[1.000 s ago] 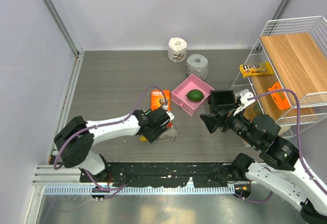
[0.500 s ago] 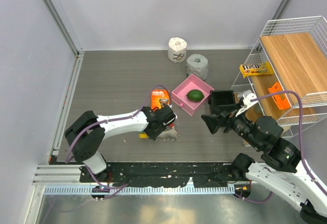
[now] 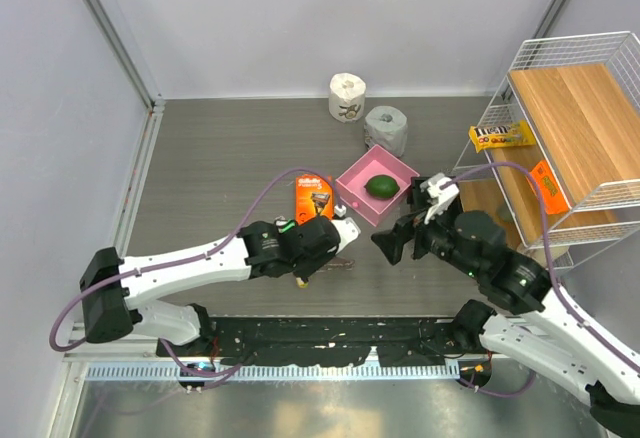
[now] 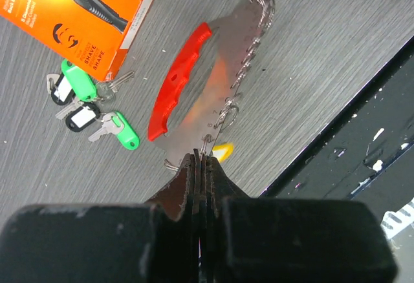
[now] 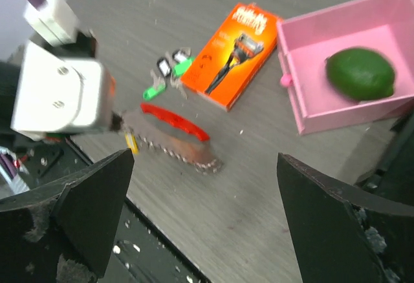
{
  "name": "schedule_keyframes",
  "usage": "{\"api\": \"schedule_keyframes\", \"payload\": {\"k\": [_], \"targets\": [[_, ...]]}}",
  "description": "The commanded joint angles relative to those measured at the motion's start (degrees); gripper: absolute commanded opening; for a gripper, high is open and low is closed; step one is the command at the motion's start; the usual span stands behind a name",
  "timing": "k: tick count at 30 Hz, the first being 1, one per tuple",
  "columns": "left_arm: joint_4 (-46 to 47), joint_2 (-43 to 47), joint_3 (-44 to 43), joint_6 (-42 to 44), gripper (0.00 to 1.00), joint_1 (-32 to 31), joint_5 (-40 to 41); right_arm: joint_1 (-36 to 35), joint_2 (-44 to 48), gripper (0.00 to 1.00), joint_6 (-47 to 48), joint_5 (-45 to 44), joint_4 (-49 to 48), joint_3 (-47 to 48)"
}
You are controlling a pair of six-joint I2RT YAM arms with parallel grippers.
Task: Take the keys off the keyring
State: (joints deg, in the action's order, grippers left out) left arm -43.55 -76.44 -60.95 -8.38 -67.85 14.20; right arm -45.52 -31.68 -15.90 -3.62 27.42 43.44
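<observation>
While the left gripper (image 4: 199, 160) clamps the keyring (image 4: 178, 83) by its near end to anchor it, keys (image 4: 83, 116) lie beyond its fingertips; the right gripper (image 5: 206, 186) hovers spread wide, presumably to pull.

Red keyring (image 4: 169, 99); green-tagged keys (image 4: 83, 116); orange razor box (image 4: 77, 11); pink tray (image 5: 343, 116)

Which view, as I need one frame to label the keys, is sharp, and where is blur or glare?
Left wrist: the keys and red keyring are sharp; the silvery metal piece beside them shows an orange glare. Right wrist: soft all over, keys small. Top external: evenly lit and sharp, but the keys are too small to make out.
</observation>
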Motion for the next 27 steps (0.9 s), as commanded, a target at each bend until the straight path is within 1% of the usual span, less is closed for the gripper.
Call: {"api": "schedule_keyframes", "payload": {"k": [1, 2, 3, 4, 5, 6, 7, 8, 9, 10, 13, 14, 15, 16, 17, 18, 20, 23, 25, 27], "targets": [[-1.01, 2.53, -1.54, -0.93, 0.0, 0.09, 0.92, 0.17, -3.3, 1.0, 0.08, 8.07, -5.34, -3.0], [-0.92, 2.88, -1.63, -1.37, 0.0, 0.0, 0.4, 0.17, -4.26, 1.0, 0.69, 9.93, -6.49, -4.49], [-0.84, 3.14, -1.63, -1.81, 0.0, 0.09, -0.48, -0.01, -4.44, 0.98, 1.57, 15.17, -8.5, -6.16], [-0.49, 3.23, -1.8, -1.99, 0.0, 0.0, -1.44, -0.27, -4.79, 0.97, 2.36, 17.48, -9.92, -6.96], [-0.4, 3.32, -1.89, -2.08, 0.0, 0.09, -2.58, -1.41, -4.62, 0.98, 2.63, 21.16, -13.93, -9.84], [-0.48, 3.49, -2.24, -2.16, 0.0, 0.0, -3.29, -2.2, -3.66, 0.98, 2.98, 21.89, -18.15, -11.26], [-0.57, 3.41, -2.68, -2.25, 0.0, 0.09, -3.65, -4.56, -3.13, 0.98, 3.15, 21.29, -20.19, -13.71], [-0.83, 3.49, -2.95, -2.34, 0.0, 0.0, -3.56, -5.89, -2.69, 0.98, 4.29, 18.67, -23.0, -14.78], [-1.18, 3.76, -3.21, -2.25, 0.0, 0.0, -3.39, -9.12, -2.86, 0.98, 5.34, 17.25, -23.89, -16.09], [-1.27, 3.85, -3.39, -2.17, 0.0, 0.0, -3.3, -11.06, -3.73, 0.98, 7.09, 13.85, -25.99, -16.63], [-1.54, 4.37, -4.0, -1.99, 0.0, 0.0, -3.38, -19.31, -7.33, 0.96, 11.67, 9.43, -30.92, -18.65], [-1.62, 4.37, -4.09, -1.99, 0.0, 0.09, -3.47, -21.0, -9.78, 0.96, 13.68, 4.28, -32.24, -18.74], [-1.63, 4.55, -4.18, -1.99, 0.0, 0.09, -3.56, -24.76, -11.02, 0.96, 14.83, 0.58, -32.86, -18.83], [-1.71, 4.46, -4.09, -1.99, 0.0, 0.09, -3.65, -26.36, -13.73, 0.96, 17.46, -5.98, -34.35, -19.01], [-1.63, 4.55, -4.18, -2.08, 0.0, 0.0, -3.56, -29.6, -16.72, 0.96, 18.53, -9.01, -35.23, -18.83], [-1.63, 4.55, -4.0, -2.25, 0.0, 0.0, -3.56, -32.24, -17.96, 0.96, 20.45, -14.78, -36.63, -18.74], [-1.63, 4.55, -3.92, -2.51, 0.0, 0.0, -3.82, -34.36, -22.44, 0.92, 23.09, -19.73, -40.84, -18.65], [-1.63, 5.08, -3.92, -2.87, 0.0, 0.0, -4.61, -35.6, -29.55, 0.86, 26.26, -25.89, -46.92, -18.83], [-1.36, 5.51, -3.74, -3.04, 0.0, 0.0, -4.88, -35.78, -33.33, 0.86, 27.32, -28.19, -52.7, -18.74], [-1.19, 6.22, -3.48, -3.31, 0.0, 0.09, -5.23, -35.87, -36.41, 0.86, 27.59, -29.77, -55.79, -18.04]]}}
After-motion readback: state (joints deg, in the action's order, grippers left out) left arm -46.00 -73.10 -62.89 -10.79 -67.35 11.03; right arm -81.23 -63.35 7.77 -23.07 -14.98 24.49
